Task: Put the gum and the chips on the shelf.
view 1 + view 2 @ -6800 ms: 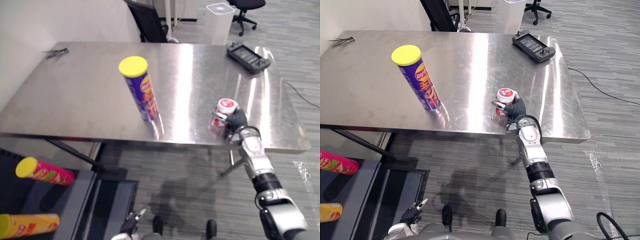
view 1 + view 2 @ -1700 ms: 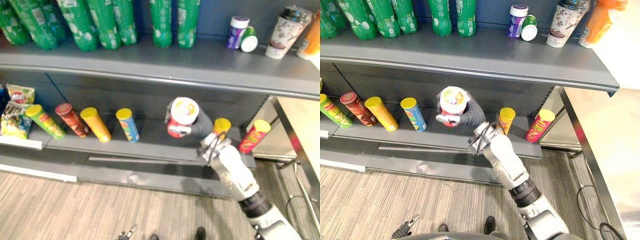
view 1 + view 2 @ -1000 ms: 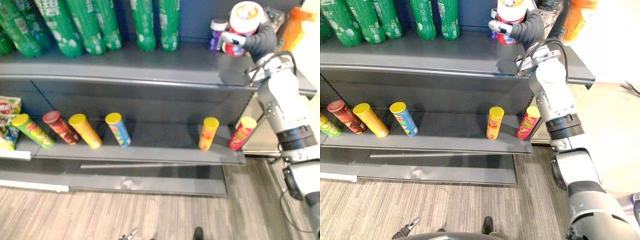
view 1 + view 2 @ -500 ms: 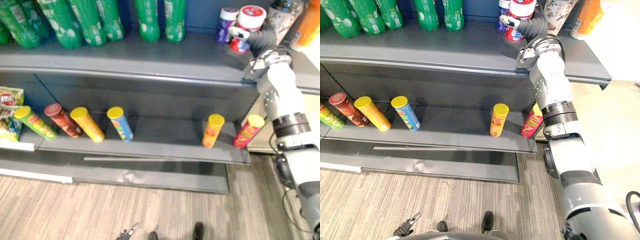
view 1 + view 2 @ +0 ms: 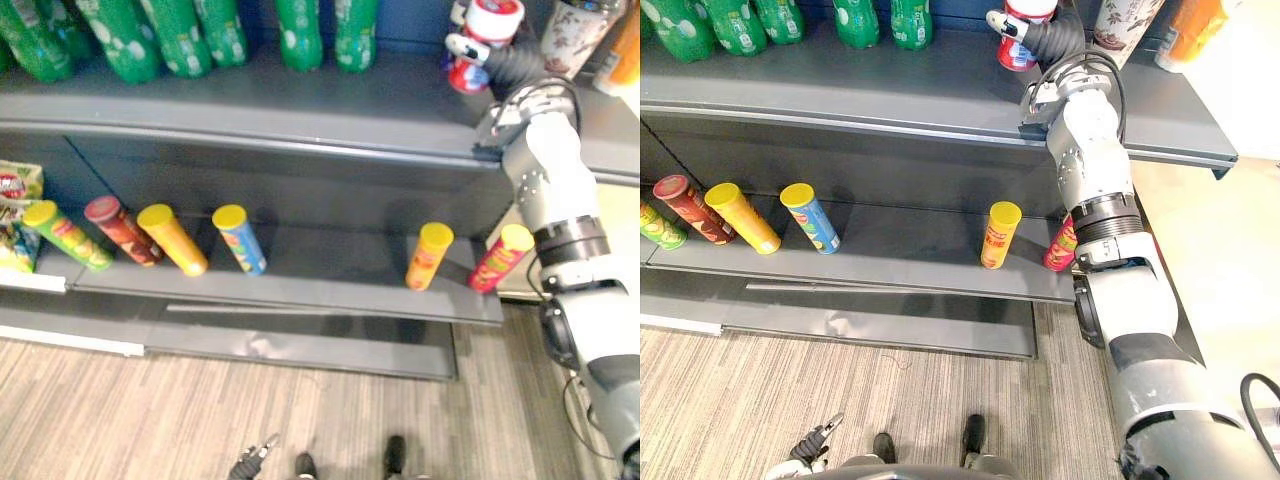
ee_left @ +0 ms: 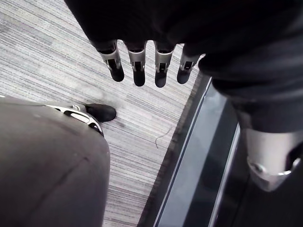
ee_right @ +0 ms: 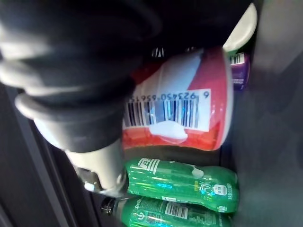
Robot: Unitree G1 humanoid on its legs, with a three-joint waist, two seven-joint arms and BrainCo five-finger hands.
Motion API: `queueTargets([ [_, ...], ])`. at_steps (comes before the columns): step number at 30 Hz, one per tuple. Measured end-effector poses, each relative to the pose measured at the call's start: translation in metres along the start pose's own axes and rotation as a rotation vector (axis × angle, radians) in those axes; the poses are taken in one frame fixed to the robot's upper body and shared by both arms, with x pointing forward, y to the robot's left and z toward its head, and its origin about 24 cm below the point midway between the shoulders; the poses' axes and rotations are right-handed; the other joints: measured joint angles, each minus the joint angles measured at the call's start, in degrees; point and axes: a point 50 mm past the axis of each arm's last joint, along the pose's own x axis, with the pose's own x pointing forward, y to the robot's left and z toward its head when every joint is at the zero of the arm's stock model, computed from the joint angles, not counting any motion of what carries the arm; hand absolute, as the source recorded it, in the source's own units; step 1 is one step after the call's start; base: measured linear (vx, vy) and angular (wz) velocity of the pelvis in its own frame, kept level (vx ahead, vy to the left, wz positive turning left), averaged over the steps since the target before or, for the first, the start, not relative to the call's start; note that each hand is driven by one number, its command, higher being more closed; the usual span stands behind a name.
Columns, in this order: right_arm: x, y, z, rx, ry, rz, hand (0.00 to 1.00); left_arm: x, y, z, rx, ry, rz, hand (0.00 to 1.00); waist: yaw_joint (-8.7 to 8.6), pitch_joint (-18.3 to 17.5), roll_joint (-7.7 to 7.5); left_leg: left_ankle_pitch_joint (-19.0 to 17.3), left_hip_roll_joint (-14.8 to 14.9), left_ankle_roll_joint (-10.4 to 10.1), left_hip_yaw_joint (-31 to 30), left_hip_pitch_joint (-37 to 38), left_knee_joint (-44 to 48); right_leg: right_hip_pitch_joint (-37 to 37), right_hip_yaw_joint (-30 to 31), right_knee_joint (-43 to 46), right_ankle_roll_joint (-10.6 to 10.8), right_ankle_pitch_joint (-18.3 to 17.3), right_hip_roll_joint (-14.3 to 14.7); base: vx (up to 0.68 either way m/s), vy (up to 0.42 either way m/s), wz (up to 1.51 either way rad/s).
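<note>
Right robot hand (image 5: 512,66) gripping gum (image 5: 470,72), at top shelf (image 5: 300,98)

Right hand (image 5: 515,66) up at the upper shelf (image 5: 380,100), gum tub (image 5: 478,45) in its grasp, bottles (image 5: 300,25) well to its left, cup (image 5: 570,35) just right, chip cans (image 5: 428,257) below on the lower shelf (image 5: 330,290).
</note>
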Motion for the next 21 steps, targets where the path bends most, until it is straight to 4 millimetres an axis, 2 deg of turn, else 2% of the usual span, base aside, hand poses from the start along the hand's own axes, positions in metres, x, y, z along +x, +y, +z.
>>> queueTargets([
  [8,-0.007,0.008,0.005,0.0,-0.048,0.06,1.0,0.0,0.001,0.002,0.004,-0.009,0.001,0.0,-0.58,0.5,-0.44,0.0,0.0,0.0,0.3,0.1,0.1,0.0,0.1,0.0,0.0,0.0,0.0,0.0,0.0,0.0],
  [14,-0.016,0.016,0.001,-0.004,-0.074,0.103,1.0,0.0,0.002,0.003,0.016,-0.009,0.001,0.0,-0.97,0.4,-0.71,0.0,0.0,0.0,1.0,0.4,-0.1,0.0,0.6,0.1,0.0,0.0,0.0,0.0,0.0,-0.03],
  [19,-0.027,0.017,-0.009,-0.002,-0.061,0.123,1.0,0.0,0.003,0.002,0.021,-0.007,0.003,0.0,-1.3,0.3,-0.95,0.0,0.0,0.0,1.2,0.7,-0.1,0.1,0.9,0.1,0.0,0.0,0.0,0.0,-0.002,-0.05],
  [21,-0.033,0.016,-0.022,-0.004,-0.012,0.125,1.0,0.0,0.003,0.002,0.025,-0.005,0.002,0.0,-1.38,0.4,-1.01,0.0,0.0,0.0,1.3,1.1,-0.1,0.4,1.0,0.1,0.0,0.0,0.0,0.0,0.0,0.0],
])
